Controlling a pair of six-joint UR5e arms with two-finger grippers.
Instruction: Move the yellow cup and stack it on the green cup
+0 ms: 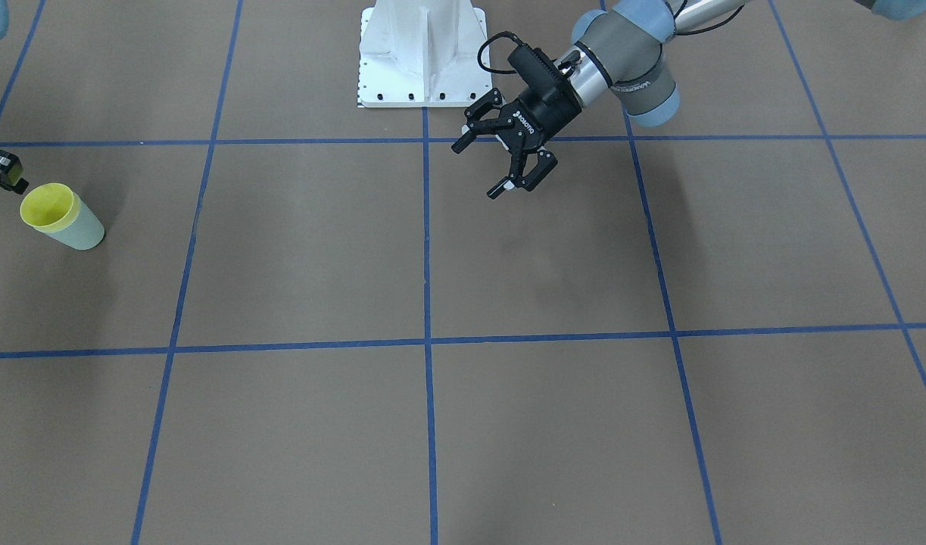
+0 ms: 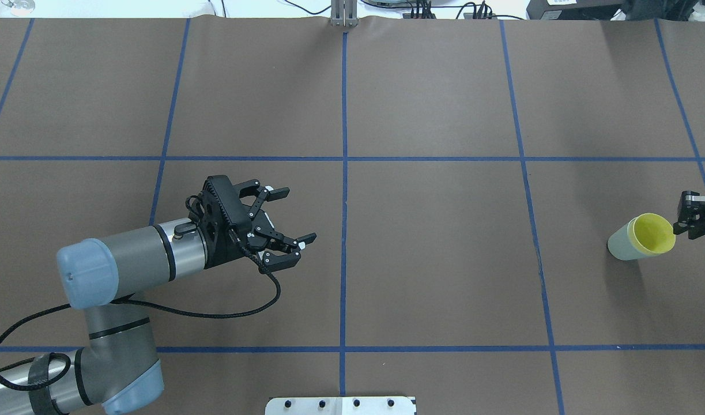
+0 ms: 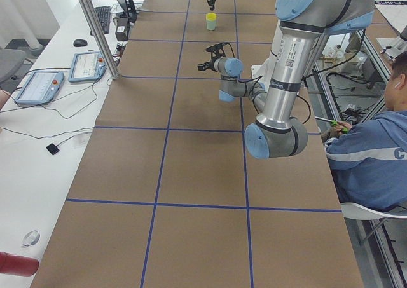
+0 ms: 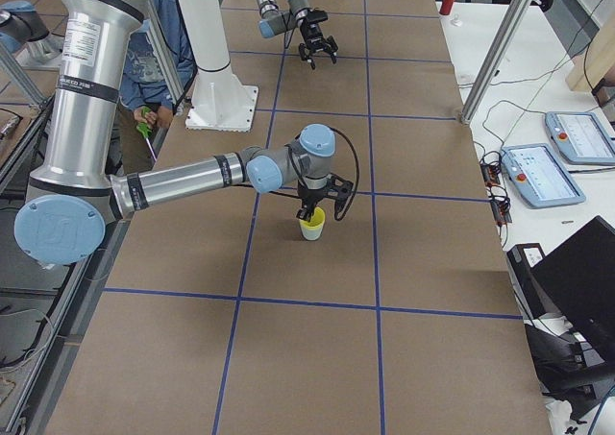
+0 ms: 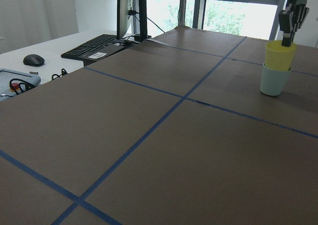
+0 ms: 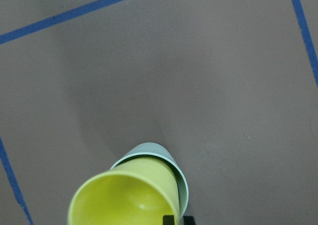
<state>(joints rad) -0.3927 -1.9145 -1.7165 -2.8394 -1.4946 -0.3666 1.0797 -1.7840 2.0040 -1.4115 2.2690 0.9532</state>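
Observation:
The yellow cup point(image 1: 48, 206) sits nested in the green cup point(image 1: 80, 231), upright at the table's right end. In the left wrist view the yellow cup point(image 5: 279, 55) stands well out of the green cup point(image 5: 275, 81). My right gripper point(image 2: 682, 227) hangs over them, its fingertips opening at the yellow cup's rim on the side nearer the table's end. The right wrist view looks down into the yellow cup point(image 6: 124, 197) with the green rim point(image 6: 176, 165) behind it. My left gripper point(image 2: 299, 214) is open and empty, held above the table left of centre.
The robot's white base point(image 1: 425, 53) stands at the table's near edge. Blue tape lines point(image 2: 343, 173) divide the brown table into squares. A keyboard point(image 5: 94, 43), a mouse and tablets lie on the white bench beyond the far edge. An operator point(image 3: 372, 154) sits behind the robot.

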